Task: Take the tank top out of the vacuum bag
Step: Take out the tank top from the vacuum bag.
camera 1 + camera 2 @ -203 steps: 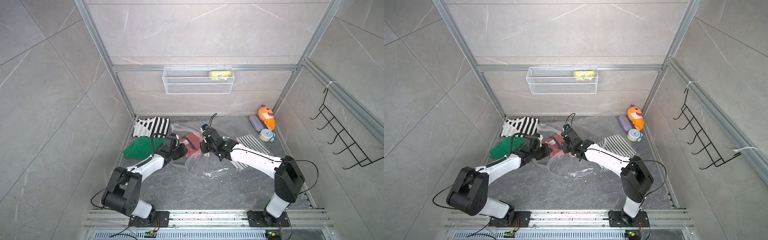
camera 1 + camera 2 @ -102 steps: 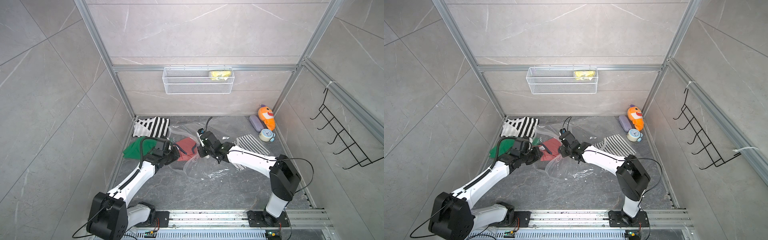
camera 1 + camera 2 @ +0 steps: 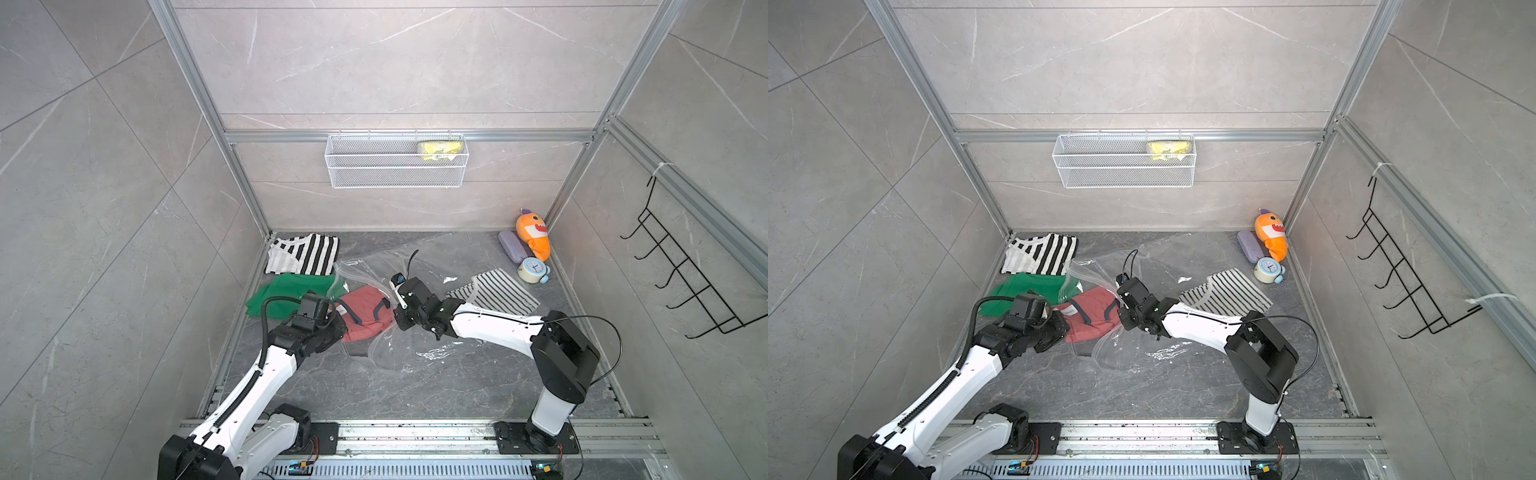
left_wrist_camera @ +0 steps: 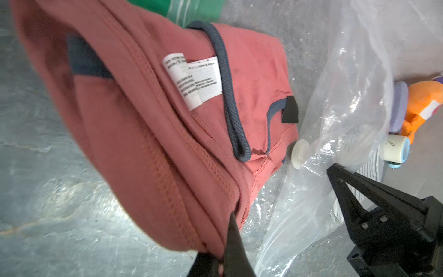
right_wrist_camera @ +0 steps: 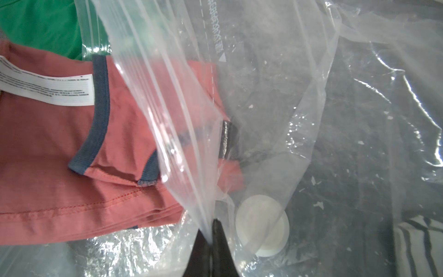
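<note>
1. The left gripper [image 4: 225, 251] pinches the red tank top [image 4: 143, 120] by its hem, mid-floor, likely to drag it leftward.
2. The right gripper [image 5: 212, 231] clamps the vacuum bag [image 5: 323, 108] film beside the valve [image 5: 262, 227], anchoring it. One garment corner lies inside.

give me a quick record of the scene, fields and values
left gripper: shut on the red tank top, at its edge
right gripper: shut on the vacuum bag at its zip edge, beside the white valve
tank top: mostly outside the bag, one end under the plastic
nearby: green garment, black-and-white striped shirt, thin-striped garment
far corner: orange plush toy, purple case, alarm clock
</note>
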`<state>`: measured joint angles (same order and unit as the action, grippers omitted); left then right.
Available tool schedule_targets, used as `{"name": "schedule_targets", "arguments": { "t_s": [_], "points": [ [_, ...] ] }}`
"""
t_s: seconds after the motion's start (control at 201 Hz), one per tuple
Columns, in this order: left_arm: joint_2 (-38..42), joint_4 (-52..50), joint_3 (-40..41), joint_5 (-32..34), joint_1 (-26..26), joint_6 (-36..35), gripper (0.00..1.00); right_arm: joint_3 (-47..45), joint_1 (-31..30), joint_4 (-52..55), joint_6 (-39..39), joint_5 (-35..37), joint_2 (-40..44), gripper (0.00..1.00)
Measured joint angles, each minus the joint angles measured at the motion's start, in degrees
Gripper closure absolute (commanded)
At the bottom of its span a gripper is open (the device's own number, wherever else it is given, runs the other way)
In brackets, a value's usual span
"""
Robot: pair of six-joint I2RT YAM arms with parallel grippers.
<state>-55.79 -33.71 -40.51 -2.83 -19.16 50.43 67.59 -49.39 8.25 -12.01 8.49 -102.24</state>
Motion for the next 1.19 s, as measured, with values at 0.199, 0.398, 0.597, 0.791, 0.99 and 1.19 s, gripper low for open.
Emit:
{"name": "schedule_targets", "arguments": {
  "t_s": [0.199, 0.398, 0.597, 0.791, 0.99, 1.19],
  "points": [
    [0.1, -5.1, 0.1, 1.2, 2.4, 1.4, 1.0, -1.7, -0.8, -3.1, 1.0, 0.0, 0.0, 1.0],
    [0.9, -8.2, 0.7, 1.2, 5.8, 2.1, 1.0, -4.8, -0.9, -6.2, 1.6, 0.1, 0.5, 1.0],
    [2.0, -13.0, 0.7, 1.2, 10.2, 2.1, 1.0, -7.1, -1.0, -9.0, 2.2, 0.9, 2.2, 1.0],
    [3.9, -16.9, 0.6, 1.6, 14.5, 2.1, 1.0, -7.4, -1.2, -9.9, 2.6, 1.6, 2.3, 1.0],
    [8.8, -18.8, 1.8, 3.7, 18.6, 2.7, 1.0, -8.7, -1.2, -10.6, 2.6, 2.6, 3.3, 1.0],
    [5.6, -18.7, 2.6, 4.1, 24.1, 2.0, 1.0, -9.2, -1.2, -11.6, 2.6, 2.9, 4.1, 1.0]
  ]
}}
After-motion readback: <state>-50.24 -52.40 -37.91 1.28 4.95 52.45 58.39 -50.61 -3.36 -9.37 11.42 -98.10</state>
